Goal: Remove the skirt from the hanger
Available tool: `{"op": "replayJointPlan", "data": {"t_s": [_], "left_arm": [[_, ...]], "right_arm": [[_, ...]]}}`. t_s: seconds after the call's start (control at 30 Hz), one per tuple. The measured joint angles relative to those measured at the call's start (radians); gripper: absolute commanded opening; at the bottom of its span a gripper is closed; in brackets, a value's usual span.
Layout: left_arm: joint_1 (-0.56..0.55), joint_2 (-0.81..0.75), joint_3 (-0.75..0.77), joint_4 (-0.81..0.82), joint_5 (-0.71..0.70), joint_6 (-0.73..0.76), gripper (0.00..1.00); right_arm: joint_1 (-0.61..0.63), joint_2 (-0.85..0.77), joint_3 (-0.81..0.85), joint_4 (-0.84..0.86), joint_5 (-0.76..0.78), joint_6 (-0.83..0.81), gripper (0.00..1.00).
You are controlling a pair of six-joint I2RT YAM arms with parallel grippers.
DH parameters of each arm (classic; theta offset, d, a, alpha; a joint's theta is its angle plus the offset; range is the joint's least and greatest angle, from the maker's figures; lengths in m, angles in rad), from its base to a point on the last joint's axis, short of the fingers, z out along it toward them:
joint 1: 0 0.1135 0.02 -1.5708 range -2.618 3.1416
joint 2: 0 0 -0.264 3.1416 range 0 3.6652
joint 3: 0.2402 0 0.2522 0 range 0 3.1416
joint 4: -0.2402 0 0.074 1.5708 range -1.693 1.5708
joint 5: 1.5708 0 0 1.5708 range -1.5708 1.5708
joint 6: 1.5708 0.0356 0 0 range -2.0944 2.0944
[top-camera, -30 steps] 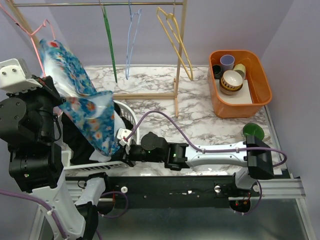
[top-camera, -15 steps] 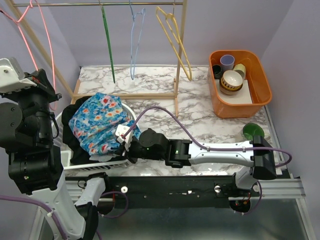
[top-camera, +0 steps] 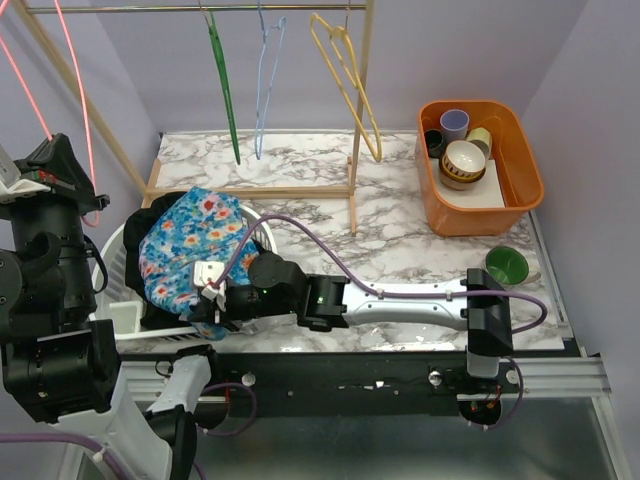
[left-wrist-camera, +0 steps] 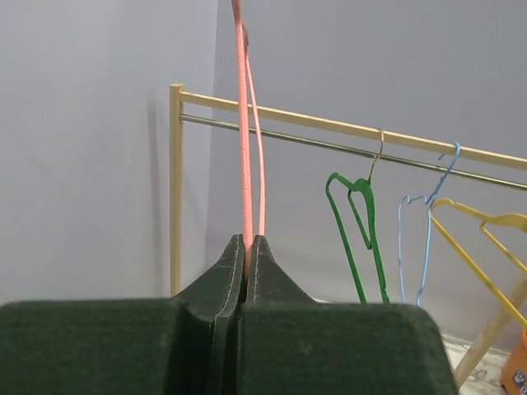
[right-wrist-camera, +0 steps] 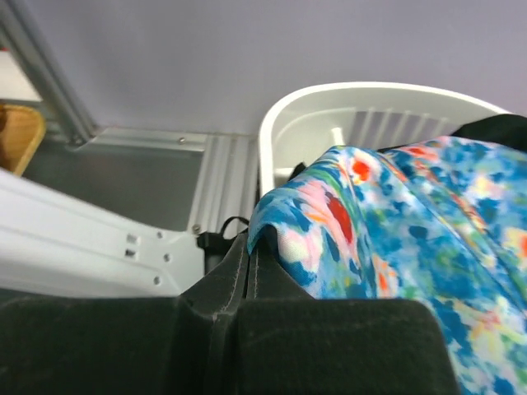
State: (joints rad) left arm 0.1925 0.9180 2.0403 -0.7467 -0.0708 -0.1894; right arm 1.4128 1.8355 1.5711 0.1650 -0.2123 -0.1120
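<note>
- While the left arm stands raised at the left side, the left gripper (left-wrist-camera: 245, 247) is clenched on the thin wire of the pink hanger (left-wrist-camera: 244, 123), fingers pressed together with the wire between them.
- The pink hanger is bare and rises up and out of the top view's upper left corner, well apart from the floral skirt (top-camera: 190, 240).
- The floral skirt (blue, with red and yellow blooms) lies bunched in the white basket (top-camera: 105, 260) at the table's near left, on top of a black cloth (top-camera: 150, 215) that shows at the far rim.
- The right arm reaches low across the marble table (top-camera: 400, 230) to the basket; the right gripper (right-wrist-camera: 249, 239) pinches a folded edge of the floral skirt, fingers closed on the cloth.
- On the rail (top-camera: 150, 8) at the back hang a green hanger (top-camera: 225, 90), a light-blue hanger (top-camera: 265, 80) and a yellow hanger (top-camera: 350, 80), all bare.
- An orange tub (top-camera: 525, 170) with cups and bowls sits far right, and a green bowl (top-camera: 507, 266) lies near it, closer to the arm bases.
</note>
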Motion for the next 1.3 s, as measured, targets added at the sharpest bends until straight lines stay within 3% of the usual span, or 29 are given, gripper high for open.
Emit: {"op": "replayJointPlan", "data": {"t_s": [0.43,0.77,0.87,1.03,1.3], "left_arm": [[0.0,-0.04,0.031,-0.026,0.029,-0.016,0.0],[0.0,-0.072,-0.035,-0.024,0.03,0.003,0.0],[0.0,-0.072,-0.056,-0.025,0.03,0.008,0.0],[0.0,-0.066,-0.101,-0.028,0.021,0.014,0.0],[0.0,-0.046,-0.017,-0.055,0.034,-0.006,0.0]], "right_arm": [[-0.001,-0.057,-0.079,0.051,-0.278,0.003,0.01],[0.0,-0.151,0.029,0.018,-0.522,0.058,0.01],[0.001,-0.151,0.034,0.003,-0.498,0.04,0.01],[-0.007,-0.122,0.042,-0.027,-0.33,-0.025,0.01],[-0.1,-0.049,0.053,0.059,-0.104,-0.086,0.01]]}}
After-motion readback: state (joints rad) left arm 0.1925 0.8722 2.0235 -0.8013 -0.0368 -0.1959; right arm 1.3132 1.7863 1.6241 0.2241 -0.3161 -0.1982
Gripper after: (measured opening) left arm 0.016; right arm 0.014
